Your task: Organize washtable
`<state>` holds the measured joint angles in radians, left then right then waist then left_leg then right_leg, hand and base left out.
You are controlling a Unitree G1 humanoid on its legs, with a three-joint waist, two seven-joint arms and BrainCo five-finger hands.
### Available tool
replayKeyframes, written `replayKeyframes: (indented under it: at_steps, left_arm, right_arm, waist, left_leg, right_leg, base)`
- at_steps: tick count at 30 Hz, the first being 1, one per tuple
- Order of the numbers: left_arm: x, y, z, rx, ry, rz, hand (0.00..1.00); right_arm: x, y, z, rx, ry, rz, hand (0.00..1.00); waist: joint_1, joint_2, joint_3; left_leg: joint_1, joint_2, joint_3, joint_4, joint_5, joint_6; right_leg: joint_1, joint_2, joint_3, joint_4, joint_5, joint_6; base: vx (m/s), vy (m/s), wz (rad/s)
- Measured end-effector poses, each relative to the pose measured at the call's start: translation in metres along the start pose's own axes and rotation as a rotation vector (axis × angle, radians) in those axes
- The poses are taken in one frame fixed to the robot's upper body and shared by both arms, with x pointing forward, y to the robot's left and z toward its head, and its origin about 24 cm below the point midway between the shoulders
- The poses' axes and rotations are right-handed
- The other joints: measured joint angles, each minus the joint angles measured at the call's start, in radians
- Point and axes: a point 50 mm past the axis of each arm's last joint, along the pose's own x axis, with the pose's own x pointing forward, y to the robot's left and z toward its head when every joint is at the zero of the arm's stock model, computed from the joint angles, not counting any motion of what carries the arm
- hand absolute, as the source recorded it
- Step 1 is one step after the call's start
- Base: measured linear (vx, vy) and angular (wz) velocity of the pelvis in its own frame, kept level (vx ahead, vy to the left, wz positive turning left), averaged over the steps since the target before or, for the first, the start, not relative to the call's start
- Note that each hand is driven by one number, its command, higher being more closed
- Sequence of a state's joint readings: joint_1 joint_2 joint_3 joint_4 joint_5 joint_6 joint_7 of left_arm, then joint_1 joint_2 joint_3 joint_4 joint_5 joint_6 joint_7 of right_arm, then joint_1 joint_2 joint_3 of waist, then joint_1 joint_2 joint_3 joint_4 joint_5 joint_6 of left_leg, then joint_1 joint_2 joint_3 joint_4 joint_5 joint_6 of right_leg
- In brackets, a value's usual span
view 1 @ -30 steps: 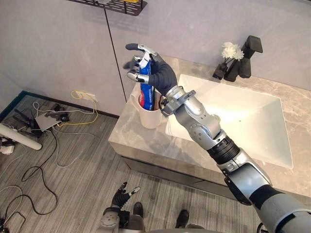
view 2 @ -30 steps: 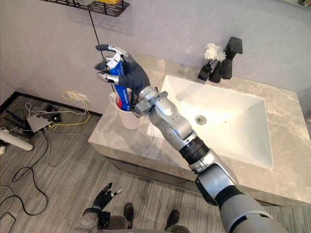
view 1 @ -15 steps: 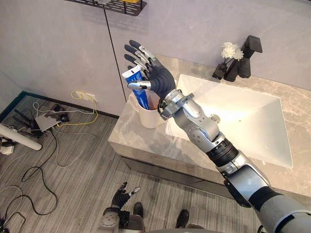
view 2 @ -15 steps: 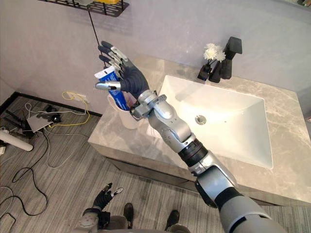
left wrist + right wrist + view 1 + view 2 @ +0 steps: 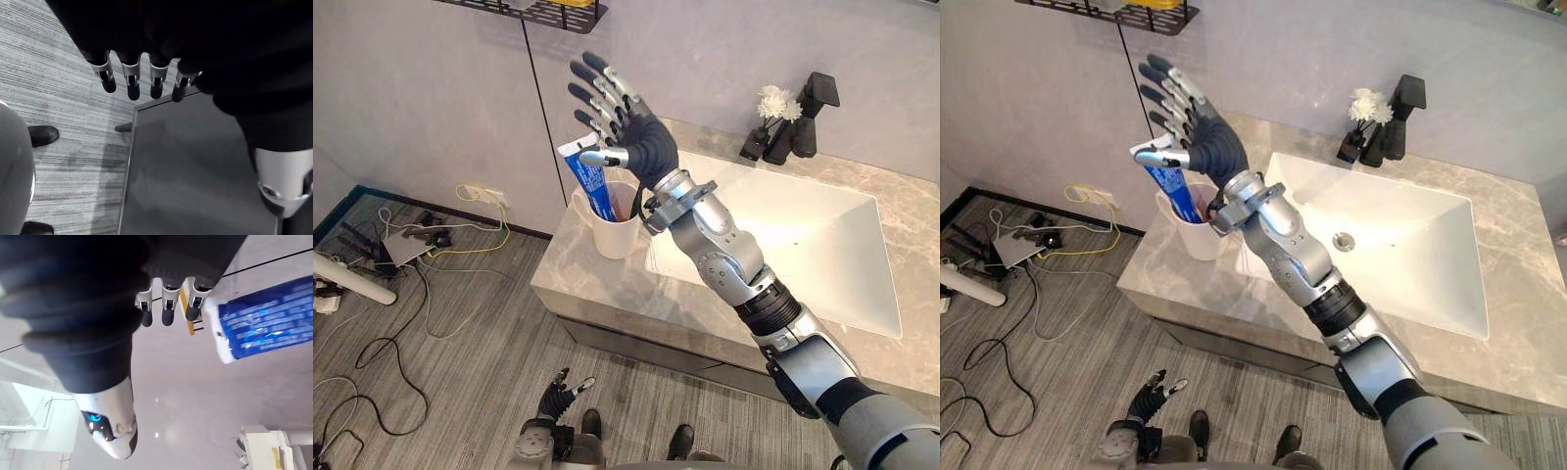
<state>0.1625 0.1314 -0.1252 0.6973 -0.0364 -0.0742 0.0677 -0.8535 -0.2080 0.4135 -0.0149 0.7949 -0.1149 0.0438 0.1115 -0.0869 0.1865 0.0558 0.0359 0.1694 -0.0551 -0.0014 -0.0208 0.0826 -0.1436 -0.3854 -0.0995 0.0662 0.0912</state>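
Leaning in cup (image 5: pixel 616 233), toothpaste tube (image 5: pixel 591 183), right hand (image 5: pixel 644 142) splayed above

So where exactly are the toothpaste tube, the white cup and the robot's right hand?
toothpaste tube (image 5: pixel 590 183), left eye view, on its blue body above the cup's rim.
white cup (image 5: pixel 615 238), left eye view, on its outer wall.
right hand (image 5: pixel 646 145), left eye view, on its dark covered middle.

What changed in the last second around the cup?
The right hand let go of the toothpaste tube: its fingers went from curled round it to spread, and it rose slightly. The tube settled leaning in the white cup. Cup, sink and low left hand stayed put.
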Motion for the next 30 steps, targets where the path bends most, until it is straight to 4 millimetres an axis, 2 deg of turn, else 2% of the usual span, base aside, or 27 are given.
replayKeyframes:
  at_steps: [5,10,12,14,20,21,24,25,27,28,29,30]
  left_arm:
    - [0.000,0.001,-0.002,0.003,0.010,0.003,0.00]
    - [0.000,0.002,-0.005,0.002,0.024,0.008,0.00]
    - [0.000,0.002,-0.008,-0.001,0.036,0.012,0.00]
    - [-0.001,0.001,-0.011,0.001,0.049,0.010,0.00]
    - [-0.001,-0.003,-0.018,-0.001,0.078,0.002,0.00]
    - [-0.001,-0.003,-0.018,-0.002,0.080,0.001,0.00]
    - [-0.001,-0.010,-0.018,-0.017,0.081,-0.011,0.00]
    - [-0.002,-0.014,-0.019,-0.025,0.087,-0.018,0.00]
    - [-0.002,-0.021,-0.021,-0.036,0.095,-0.032,0.00]
    - [-0.002,-0.022,-0.021,-0.037,0.099,-0.035,0.00]
    - [-0.003,-0.023,-0.023,-0.029,0.108,-0.039,0.00]
    - [-0.004,-0.024,-0.025,-0.023,0.112,-0.042,0.00]
  right_arm:
    - [-0.003,0.012,0.033,0.037,-0.166,0.059,0.00]
    - [-0.019,0.006,0.066,0.076,-0.342,0.033,0.00]
    - [-0.035,0.004,0.087,0.058,-0.445,0.027,0.00]
    - [-0.048,-0.001,0.097,0.044,-0.510,0.001,0.00]
    - [-0.083,-0.024,0.119,-0.037,-0.626,-0.141,0.00]
    - [-0.087,-0.028,0.122,-0.054,-0.640,-0.162,0.00]
    - [-0.121,-0.043,0.142,-0.154,-0.727,-0.307,0.00]
    - [-0.138,-0.050,0.151,-0.204,-0.765,-0.382,0.00]
    - [-0.172,-0.063,0.164,-0.291,-0.819,-0.550,0.00]
    - [-0.181,-0.065,0.167,-0.313,-0.834,-0.598,0.00]
    - [-0.201,-0.069,0.173,-0.374,-0.849,-0.707,0.00]
    - [-0.209,-0.071,0.174,-0.402,-0.847,-0.748,0.00]
  waist:
    - [-0.021,0.000,-0.001]
    - [-0.042,0.000,-0.005]
    - [-0.045,0.001,-0.013]
    - [-0.050,0.004,-0.028]
    - [-0.098,0.015,-0.055]
    - [-0.099,0.016,-0.058]
    - [-0.101,0.027,-0.081]
    - [-0.105,0.033,-0.093]
    - [-0.126,0.038,-0.100]
    - [-0.130,0.039,-0.100]
    - [-0.150,0.042,-0.103]
    - [-0.152,0.044,-0.105]
  left_leg:
    - [0.004,0.000,0.007,-0.001,0.000,0.000]
    - [0.011,-0.002,0.020,-0.005,0.000,0.000]
    - [0.017,-0.002,0.024,-0.011,0.000,0.000]
    - [0.018,-0.003,0.028,-0.015,0.000,0.000]
    - [0.021,-0.006,0.044,-0.018,0.000,0.000]
    - [0.022,-0.006,0.046,-0.018,0.000,0.000]
    - [0.025,-0.007,0.060,-0.028,0.000,0.000]
    - [0.025,-0.009,0.068,-0.033,0.000,0.001]
    - [0.025,-0.010,0.069,-0.035,-0.001,0.002]
    - [0.025,-0.010,0.071,-0.035,-0.002,0.002]
    - [0.025,-0.009,0.080,-0.036,-0.005,0.001]
    - [0.025,-0.008,0.083,-0.036,-0.006,0.000]
  right_leg:
    - [0.000,0.000,0.005,0.000,0.000,0.000]
    - [0.001,0.000,0.008,0.000,0.000,0.000]
    - [-0.001,0.000,0.016,0.000,0.000,0.000]
    - [-0.004,0.000,0.021,0.000,0.000,0.000]
    - [-0.017,0.002,0.036,0.000,0.001,0.002]
    - [-0.018,0.002,0.038,0.000,0.002,0.002]
    - [-0.029,0.003,0.056,0.000,0.004,0.005]
    - [-0.036,0.002,0.062,0.000,0.006,0.006]
    - [-0.037,0.000,0.063,0.000,0.006,0.006]
    - [-0.038,0.000,0.065,0.000,0.006,0.006]
    - [-0.045,0.000,0.077,0.000,0.006,0.006]
    - [-0.047,0.001,0.082,0.000,0.006,0.006]
  base:
    - [0.00,0.000,-0.02]
    - [0.00,0.000,-0.04]
    - [-0.01,0.000,-0.11]
    - [-0.01,-0.003,-0.08]
    - [-0.03,-0.005,-0.08]
    - [-0.03,-0.011,-0.12]
    - [-0.02,-0.009,-0.16]
    - [-0.01,0.000,-0.12]
    - [0.00,0.000,-0.05]
    - [-0.01,-0.012,-0.13]
    - [-0.01,-0.014,-0.18]
    - [-0.01,-0.019,-0.21]
